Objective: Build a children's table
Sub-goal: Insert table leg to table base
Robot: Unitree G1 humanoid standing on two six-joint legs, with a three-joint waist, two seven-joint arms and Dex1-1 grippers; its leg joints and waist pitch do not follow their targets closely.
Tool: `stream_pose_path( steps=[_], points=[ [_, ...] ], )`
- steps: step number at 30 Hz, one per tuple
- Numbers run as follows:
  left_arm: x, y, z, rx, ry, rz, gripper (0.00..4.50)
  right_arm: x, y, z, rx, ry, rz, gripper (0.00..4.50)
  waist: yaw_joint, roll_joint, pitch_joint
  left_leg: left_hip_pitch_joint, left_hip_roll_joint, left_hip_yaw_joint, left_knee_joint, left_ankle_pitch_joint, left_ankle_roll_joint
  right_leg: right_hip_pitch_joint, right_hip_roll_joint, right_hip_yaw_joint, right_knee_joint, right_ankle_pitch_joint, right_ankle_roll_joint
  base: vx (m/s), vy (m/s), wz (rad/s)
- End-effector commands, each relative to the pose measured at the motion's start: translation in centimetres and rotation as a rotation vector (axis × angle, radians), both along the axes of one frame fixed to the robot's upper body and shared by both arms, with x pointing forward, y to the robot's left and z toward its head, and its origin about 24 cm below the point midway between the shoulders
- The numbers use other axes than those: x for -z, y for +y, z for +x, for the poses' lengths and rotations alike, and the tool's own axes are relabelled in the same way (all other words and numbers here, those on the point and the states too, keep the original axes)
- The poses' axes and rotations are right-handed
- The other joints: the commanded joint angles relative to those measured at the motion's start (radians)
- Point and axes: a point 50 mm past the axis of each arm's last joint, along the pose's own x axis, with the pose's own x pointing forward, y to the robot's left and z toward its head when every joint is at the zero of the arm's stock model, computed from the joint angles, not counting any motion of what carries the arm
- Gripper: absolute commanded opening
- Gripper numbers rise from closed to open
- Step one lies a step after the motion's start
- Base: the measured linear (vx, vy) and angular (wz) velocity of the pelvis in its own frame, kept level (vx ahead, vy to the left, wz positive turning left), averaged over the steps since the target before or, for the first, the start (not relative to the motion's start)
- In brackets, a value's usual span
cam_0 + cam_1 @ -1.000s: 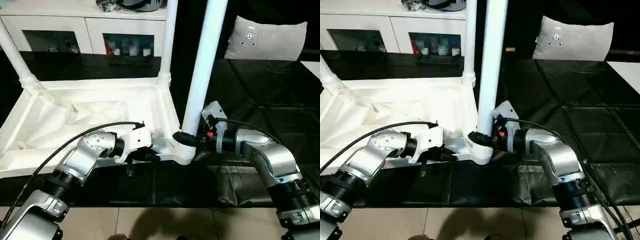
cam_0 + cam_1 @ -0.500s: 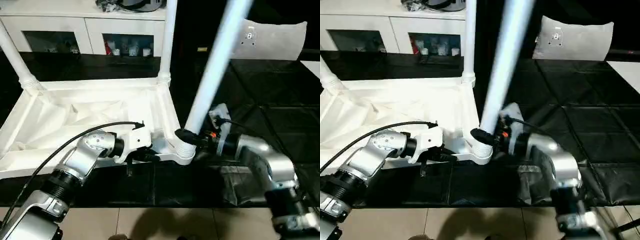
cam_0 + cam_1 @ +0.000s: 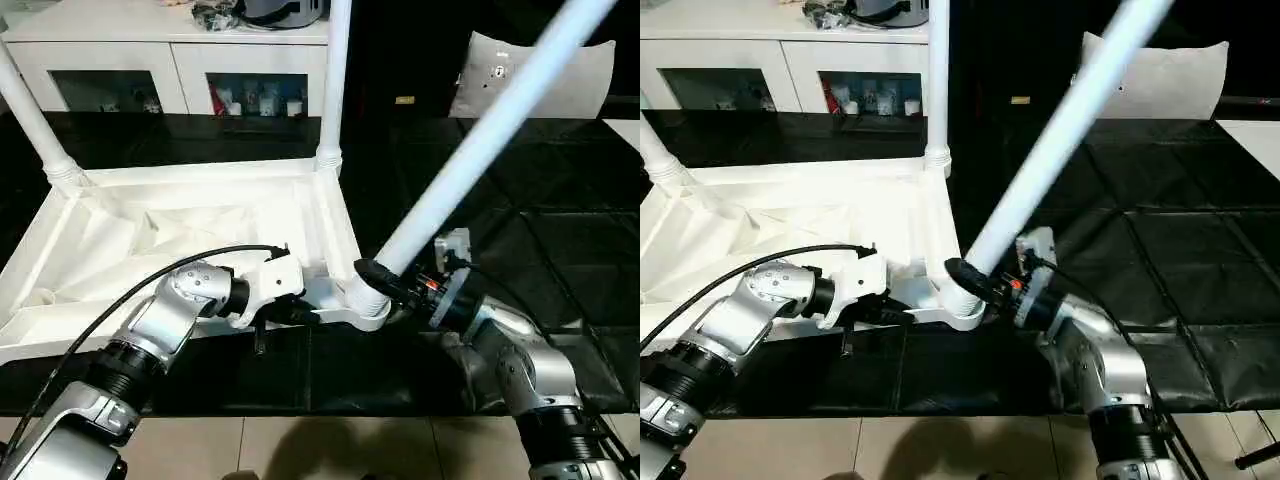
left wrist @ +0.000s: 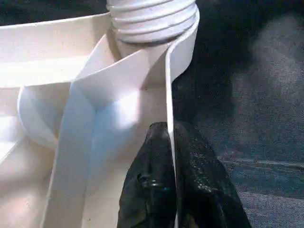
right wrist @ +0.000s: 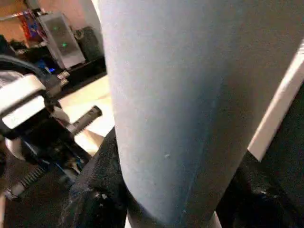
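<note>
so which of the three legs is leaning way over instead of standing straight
The near-corner leg, the one the right gripper grips at its base. It slants steeply toward the robot's right, while the two far legs, and, stand in their sockets.

My two head cameras look forward and down, from just above my silver forearms, at the upturned white plastic ribbed tabletop (image 3: pixel 200 225) on the black table (image 3: pixel 560 250). Both share this scene and the white cabinet with glass doors (image 3: pixel 790 75) behind. My left wrist camera sits very near the tabletop's thin rim. My right wrist camera looks closely at the leaning white tube leg (image 5: pixel 175 104).
</note>
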Motion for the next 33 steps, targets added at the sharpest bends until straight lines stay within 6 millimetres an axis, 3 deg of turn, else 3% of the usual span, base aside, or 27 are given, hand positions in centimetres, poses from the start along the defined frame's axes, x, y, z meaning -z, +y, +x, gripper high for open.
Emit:
stream_pose_path(
  steps=[1, 9, 11, 13, 17, 19, 20, 21, 22, 23, 24, 26, 27, 28, 29, 30, 31, 32, 33],
  points=[
    [0.0, 0.1, 0.0, -0.008, -0.009, 0.008, 0.00, 1.2, -0.7, 0.0, 0.023, 0.015, -0.083, 1.89, 0.000, 0.008, -0.066, -0.008, 0.033, 0.000, -0.072, -0.179, 0.026, 0.064, -0.076, 0.043, -0.093, -0.385, -0.139, 0.000, 0.000, 0.00],
    [0.1, 0.0, -0.1, -0.010, -0.009, 0.008, 0.00, 2.7, -2.9, 0.7, 0.042, 0.007, -0.234, 1.89, -0.013, 0.011, -0.061, -0.001, 0.033, -0.003, -0.074, -0.231, 0.038, 0.061, -0.075, 0.038, -0.103, -0.466, -0.131, 0.000, 0.000, 0.00],
    [0.2, 0.0, -0.1, -0.010, -0.009, 0.010, 0.00, 3.0, -3.1, 1.0, 0.028, -0.001, -0.294, 1.89, -0.023, 0.012, -0.056, 0.005, 0.032, -0.005, -0.076, -0.278, 0.038, 0.059, -0.075, 0.035, -0.111, -0.513, -0.124, 0.000, 0.000, 0.00],
    [0.2, 0.0, -0.1, -0.007, -0.008, 0.013, 0.00, 3.5, -3.2, 1.2, 0.007, -0.002, -0.353, 1.89, -0.031, 0.013, -0.055, 0.002, 0.031, -0.008, -0.079, -0.294, 0.037, 0.063, -0.076, 0.031, -0.113, -0.529, -0.122, 0.000, 0.000, 0.00],
    [0.3, 0.1, -0.2, 0.003, -0.006, 0.022, 0.00, 4.2, -3.4, 1.6, -0.012, 0.018, -0.425, 1.89, -0.048, 0.016, -0.054, 0.007, 0.032, -0.014, -0.081, -0.348, 0.031, 0.062, -0.077, 0.024, -0.119, -0.563, -0.115, 0.000, 0.000, 0.00],
    [0.3, 0.2, -0.3, 0.015, -0.006, 0.033, 0.00, 4.6, -3.5, 1.7, -0.034, 0.029, -0.472, 1.89, -0.059, 0.020, -0.053, 0.011, 0.031, -0.014, -0.080, -0.374, 0.036, 0.060, -0.078, 0.021, -0.124, -0.579, -0.117, 0.000, 0.000, 0.00],
    [0.3, 0.3, -0.4, 0.030, -0.005, 0.047, 0.00, 5.0, -3.6, 1.8, -0.054, 0.048, -0.514, 1.89, -0.059, 0.028, -0.053, 0.015, 0.033, -0.016, -0.081, -0.385, 0.036, 0.061, -0.079, 0.018, -0.126, -0.577, -0.119, 0.000, 0.000, 0.00],
    [0.3, 0.3, -0.4, 0.030, -0.005, 0.047, 0.00, 5.0, -3.6, 1.8, -0.054, 0.048, -0.514, 1.89, -0.064, 0.027, -0.053, 0.016, 0.034, -0.015, -0.081, -0.398, 0.037, 0.060, -0.078, 0.015, -0.128, -0.575, -0.123, 0.000, 0.000, 0.00],
    [0.3, 0.4, -0.3, 0.041, -0.006, 0.058, 0.00, 5.5, -3.6, 1.9, -0.070, 0.069, -0.547, 1.89, -0.068, 0.035, -0.051, 0.022, 0.037, -0.017, -0.082, -0.429, 0.036, 0.060, -0.079, 0.007, -0.132, -0.571, -0.127, 0.000, 0.000, 0.00],
    [0.3, 0.4, -0.3, 0.042, -0.006, 0.059, 0.00, 5.5, -3.6, 1.9, -0.070, 0.070, -0.548, 1.89, -0.074, 0.034, -0.050, 0.022, 0.037, -0.017, -0.082, -0.445, 0.036, 0.060, -0.078, 0.002, -0.133, -0.570, -0.129, 0.000, 0.000, 0.00],
    [0.2, 0.5, -0.3, 0.049, -0.007, 0.064, 0.00, 5.9, -3.5, 1.9, -0.081, 0.089, -0.565, 1.89, -0.082, 0.037, -0.045, 0.026, 0.038, -0.019, -0.081, -0.491, 0.030, 0.058, -0.080, -0.008, -0.139, -0.598, -0.115, 0.000, 0.000, 0.00],
    [0.1, 0.6, -0.3, 0.056, -0.010, 0.069, 0.00, 6.1, -3.2, 2.0, -0.084, 0.108, -0.570, 1.89, -0.088, 0.035, -0.042, 0.030, 0.034, -0.021, -0.077, -0.500, 0.030, 0.059, -0.083, -0.014, -0.146, -0.637, -0.096, 0.000, 0.000, 0.00],
    [-0.3, 0.7, 0.0, 0.065, -0.017, 0.074, 0.00, 6.3, -2.7, 2.3, -0.084, 0.136, -0.572, 1.89, -0.094, 0.040, -0.032, 0.032, 0.034, -0.024, -0.081, -0.532, 0.030, 0.054, -0.078, -0.023, -0.152, -0.662, -0.083, 0.000, 0.000, 0.00],
    [-0.3, 0.7, 0.0, 0.065, -0.017, 0.074, 0.00, 6.3, -2.7, 2.3, -0.084, 0.136, -0.572, 1.89, -0.099, 0.040, -0.030, 0.034, 0.033, -0.026, -0.081, -0.553, 0.028, 0.055, -0.076, -0.032, -0.155, -0.679, -0.070, 0.000, 0.000, 0.00],
    [-0.6, 0.8, 0.3, 0.071, -0.027, 0.079, 0.00, 6.6, -2.4, 2.2, -0.091, 0.146, -0.580, 1.89, -0.103, 0.044, -0.025, 0.044, 0.033, -0.027, -0.079, -0.581, 0.028, 0.050, -0.073, -0.043, -0.165, -0.699, -0.056, 0.000, 0.000, 0.00],
    [-0.7, 0.8, 0.4, 0.072, -0.030, 0.081, 0.00, 6.6, -2.3, 2.2, -0.094, 0.147, -0.584, 1.89, -0.123, 0.059, -0.020, 0.067, 0.042, -0.036, -0.081, -0.665, 0.025, 0.058, -0.067, -0.090, -0.186, -0.674, -0.028, 0.000, 0.000, 0.00],
    [-0.8, 0.8, 0.5, 0.074, -0.036, 0.084, 0.00, 6.8, -2.2, 2.2, -0.102, 0.146, -0.591, 1.89, -0.126, 0.070, -0.015, 0.068, 0.054, -0.042, -0.095, -0.720, 0.021, 0.067, -0.058, -0.111, -0.184, -0.628, -0.024, 0.000, 0.000, 0.00],
    [-1.0, 0.8, 0.6, 0.078, -0.040, 0.087, 0.00, 7.0, -2.0, 1.9, -0.118, 0.147, -0.586, 1.89, -0.115, 0.090, -0.011, 0.006, 0.098, -0.066, -0.148, -0.824, 0.001, 0.134, -0.064, -0.082, -0.053, -0.409, -0.052, -0.077, 0.013, -0.07],
    [-1.2, 0.7, 0.8, 0.082, -0.046, 0.088, 0.00, 7.2, -1.7, 1.6, -0.139, 0.143, -0.572, 1.89, -0.100, 0.090, 0.006, -0.029, 0.125, -0.068, -0.200, -0.911, -0.013, 0.150, -0.059, -0.063, 0.020, -0.316, -0.070, -0.077, 0.013, -0.07]
  ],
)
